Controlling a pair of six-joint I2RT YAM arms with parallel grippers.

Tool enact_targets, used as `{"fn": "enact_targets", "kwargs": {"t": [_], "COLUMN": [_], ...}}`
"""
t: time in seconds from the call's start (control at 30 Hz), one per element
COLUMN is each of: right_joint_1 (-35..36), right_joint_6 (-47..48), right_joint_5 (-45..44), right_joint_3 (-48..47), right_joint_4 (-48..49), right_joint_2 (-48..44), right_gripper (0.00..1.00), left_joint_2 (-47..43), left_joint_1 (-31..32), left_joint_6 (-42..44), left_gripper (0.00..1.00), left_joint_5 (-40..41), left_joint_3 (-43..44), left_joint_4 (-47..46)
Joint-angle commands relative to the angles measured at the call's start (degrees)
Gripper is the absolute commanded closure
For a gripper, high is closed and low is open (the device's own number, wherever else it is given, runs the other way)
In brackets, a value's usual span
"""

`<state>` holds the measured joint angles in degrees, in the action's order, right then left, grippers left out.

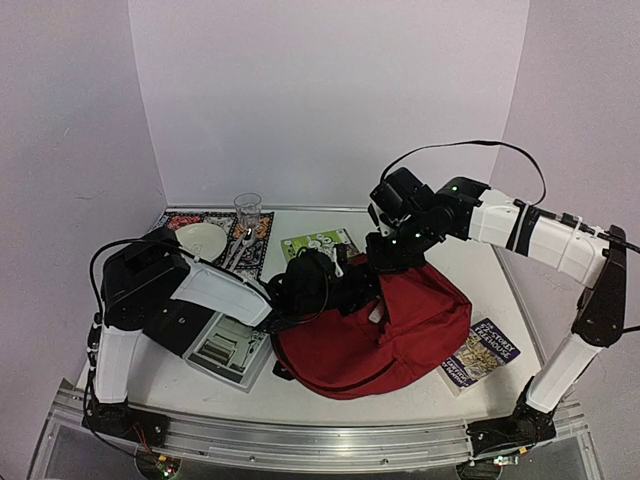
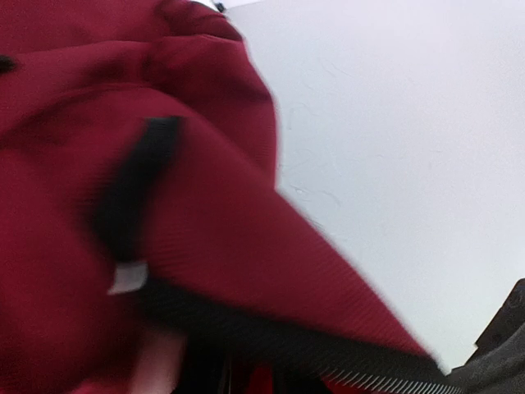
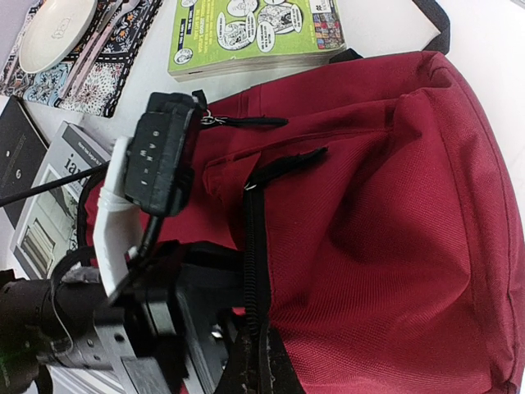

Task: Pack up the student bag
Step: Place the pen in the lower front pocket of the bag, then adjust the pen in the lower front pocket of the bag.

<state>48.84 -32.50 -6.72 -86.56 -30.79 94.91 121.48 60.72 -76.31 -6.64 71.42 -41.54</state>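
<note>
The student bag (image 1: 400,335), dark red with black zips, lies in the middle of the table. My right gripper (image 3: 267,365) is shut on the black zip edge (image 3: 250,246) of its opening, at the bag's far top (image 1: 385,262). My left gripper (image 1: 335,290) reaches in from the left and sits at the same opening. In the left wrist view, blurred red fabric (image 2: 205,205) and a black zip tape (image 2: 271,336) cover the spot where its fingers are, so they are hidden. The left wrist's camera housing (image 3: 160,152) shows beside the bag.
A green comic book (image 1: 318,243) lies just behind the bag. A patterned placemat (image 1: 255,250) at the back left carries a white plate (image 1: 200,238) and a glass (image 1: 247,212). A black book (image 1: 185,322) and a grey magazine (image 1: 228,352) lie left; another book (image 1: 482,352) lies right.
</note>
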Motion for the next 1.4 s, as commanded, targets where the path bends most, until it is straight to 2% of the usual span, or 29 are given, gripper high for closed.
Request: {"fn": "enact_targets", "kwargs": {"t": [0.0, 0.07, 0.23, 0.33, 0.47, 0.6, 0.7, 0.9, 1.0, 1.2, 1.37], "right_joint_1": [0.27, 0.22, 0.26, 0.26, 0.26, 0.22, 0.25, 0.27, 0.27, 0.21, 0.22], "right_joint_6": [0.07, 0.02, 0.01, -0.10, 0.00, 0.39, 0.51, 0.53, 0.52, 0.56, 0.82], "right_joint_5": [-1.02, -1.19, -1.54, -1.79, -2.12, -2.02, -1.74, -0.67, -0.35, 0.62, 1.72], "right_joint_3": [0.01, 0.16, 1.23, 2.01, 2.36, 2.56, 2.96, 3.64, 4.09, 4.90, 4.87], "right_joint_4": [-0.06, -0.15, -0.15, -0.15, -0.15, -0.07, 0.10, 1.23, 1.69, 2.62, 3.47], "right_joint_2": [-3.23, -3.37, -4.04, -4.41, -4.27, -3.66, -3.34, -3.40, -3.60, -3.62, -3.42], "right_gripper": [1.00, 1.00, 1.00, 1.00, 1.00, 1.00, 1.00, 1.00, 1.00, 1.00, 1.00], "left_joint_2": [2.71, 2.21, -3.99, -6.67, -10.39, -14.01, -14.66, -12.37, -10.27, -7.28, -2.96], "left_joint_1": [1.23, 1.24, 0.77, 0.12, -0.07, -0.31, -1.02, -2.06, -2.10, -2.13, -2.44], "left_joint_6": [0.58, 0.37, 3.39, 3.63, 5.07, 7.32, 8.28, 8.26, 8.75, 10.09, 10.36], "left_gripper": [0.83, 0.82, 0.68, 0.64, 0.61, 0.51, 0.45, 0.33, 0.32, 0.31, 0.37], "left_joint_5": [-2.50, -1.76, 2.12, 2.37, 3.99, 6.01, 8.48, 7.74, 8.00, 7.58, 8.01], "left_joint_3": [6.28, 5.70, -1.77, -6.13, -11.24, -12.93, -11.30, -6.74, -2.78, 2.73, 8.64], "left_joint_4": [-1.74, -1.79, -1.55, -0.65, 1.71, 7.51, 13.53, 19.72, 23.79, 26.10, 33.25]}}
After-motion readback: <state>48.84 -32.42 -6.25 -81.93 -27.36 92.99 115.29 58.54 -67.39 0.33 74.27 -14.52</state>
